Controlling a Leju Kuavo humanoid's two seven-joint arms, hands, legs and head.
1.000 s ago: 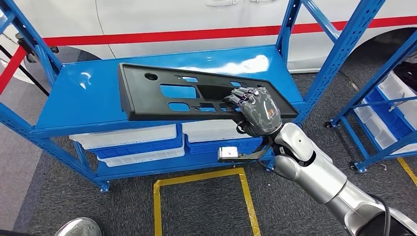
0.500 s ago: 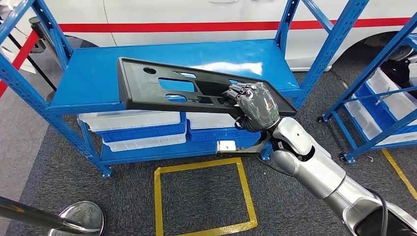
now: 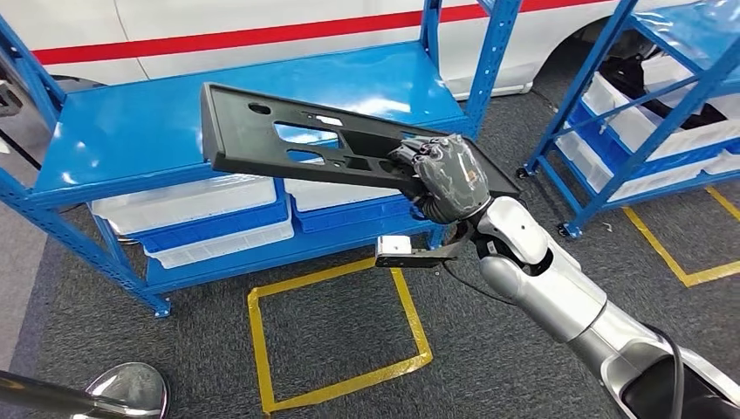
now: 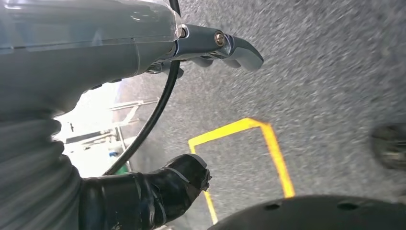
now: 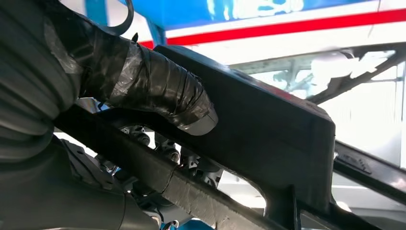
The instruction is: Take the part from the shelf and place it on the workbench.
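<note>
The right robot hand (image 3: 447, 177) grips the part (image 3: 288, 144), a long flat black panel with cut-out windows, by its near end, fingers laid over its top face, and the panel juts out level over the front edge of the blue shelf (image 3: 122, 140), lifted clear of it as far as the head view lets me judge. It looks stiff, moulded plastic, probably light for its span, but held at one end it puts a real twisting load on that grip, so a hold closer to the middle, or through a central window, would carry it more steadily. Close in at the wrist, the taped thumb (image 5: 158, 91) presses on the panel's underside while darker fingers lie over the top face; the plastic looks matt, not too slippery. The left robot hand (image 4: 158, 191) hangs over the grey floor by a yellow taped square (image 4: 258, 143), fingers open with nothing in them, I think, though much of it is cropped. White bins (image 3: 192, 205) sit on the lower shelf level. The panel's far underside is hidden, and no desk can be picked out anywhere.
</note>
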